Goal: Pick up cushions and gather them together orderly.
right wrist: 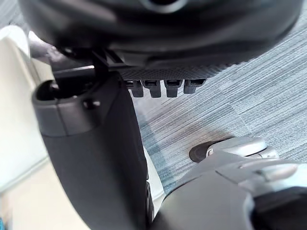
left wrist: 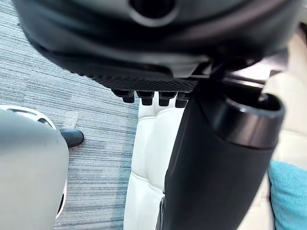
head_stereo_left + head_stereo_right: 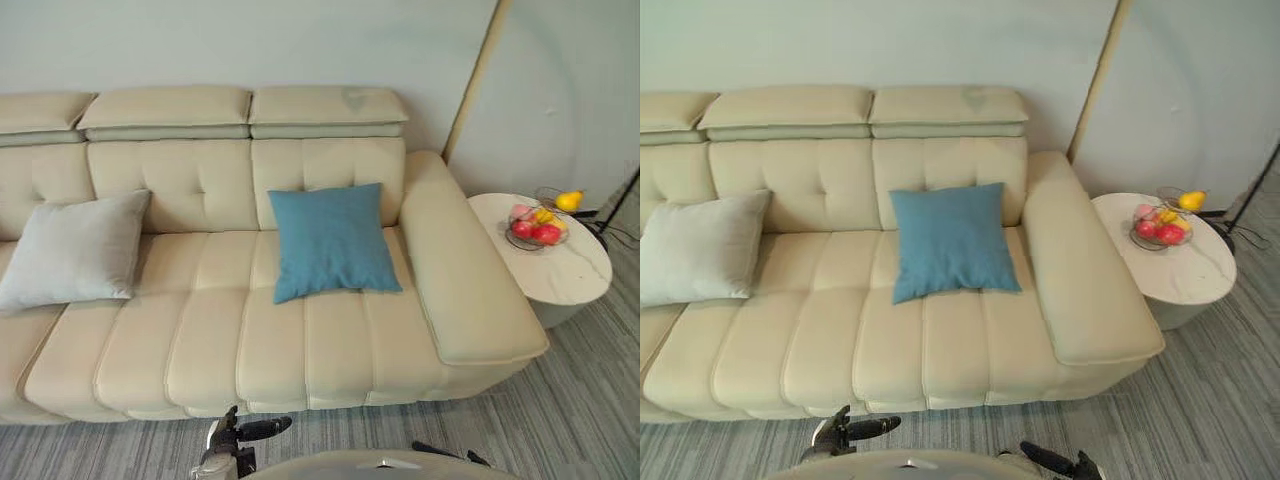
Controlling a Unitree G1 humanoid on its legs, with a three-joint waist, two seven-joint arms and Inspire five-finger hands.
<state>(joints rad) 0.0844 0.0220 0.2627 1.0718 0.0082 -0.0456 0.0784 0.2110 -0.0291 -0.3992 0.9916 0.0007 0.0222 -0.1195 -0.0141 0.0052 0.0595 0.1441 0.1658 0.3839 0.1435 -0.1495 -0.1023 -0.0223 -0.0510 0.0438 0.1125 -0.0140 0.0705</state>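
Cream sofa (image 3: pixel 200 340) against a pale wall, with two cushions lying well apart on its seat.
At the left end the grey cushion (image 3: pixel 72 248) leans on the backrest, and the blue cushion (image 3: pixel 330 240) leans further right, near the armrest (image 3: pixel 460 290), with a round side table (image 3: pixel 570 275) beyond it. Both cushions look light, soft and floppy, so a grip round a corner or top edge seems best. Low in front of the sofa, the left hand (image 3: pixel 245 432) and the right hand (image 3: pixel 1050 460) hang with loose fingers, holding nothing.
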